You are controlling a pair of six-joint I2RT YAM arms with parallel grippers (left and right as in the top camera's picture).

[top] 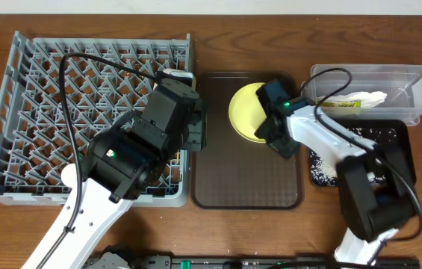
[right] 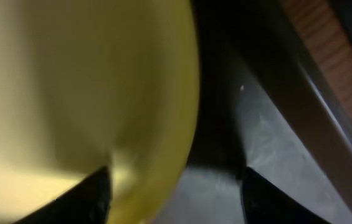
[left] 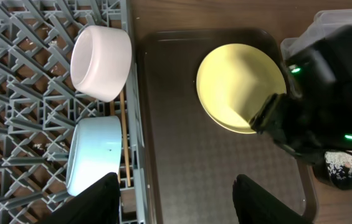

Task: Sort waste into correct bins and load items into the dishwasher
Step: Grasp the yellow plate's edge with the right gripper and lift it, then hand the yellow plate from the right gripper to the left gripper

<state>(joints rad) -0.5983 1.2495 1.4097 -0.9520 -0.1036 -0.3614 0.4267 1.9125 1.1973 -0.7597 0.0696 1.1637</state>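
Grey plastic fills the left side: the dish rack (top: 16, 112) already holds a white bowl (left: 101, 62) and a light blue bowl (left: 95, 162) at its right edge, with the chopsticks (left: 124, 158) lying just beside the blue one. The left gripper (left: 176, 202) hovers over the rack's edge and the brown tray (top: 248, 187), its fingers spread wide with nothing between them.

Further right, the yellow plate (left: 238, 81) sits at the far end of the brown tray. The right gripper (right: 176, 199) is at the plate's near right edge, fingers apart with the rim between them. Dark space shows beside the rim, so I judge it is not yet pinched.

At the far right, the clear tub (top: 412, 82) holds the napkin (top: 364, 99) and the wrapper (top: 341, 104), and the black tray (top: 397, 134) carries the crumbs (top: 323, 168). Sorting looks done, and the plate seems to be the last item to load. The next move calls for a firm pinch on the thin rim, then a lift across to the rack and a slot between pegs, clear of the left arm.

From overhead the left arm hides the blue bowl and most of the white one. The right wrist view is close and blurred, and whether the plate lies flat or is tipped I cannot tell.
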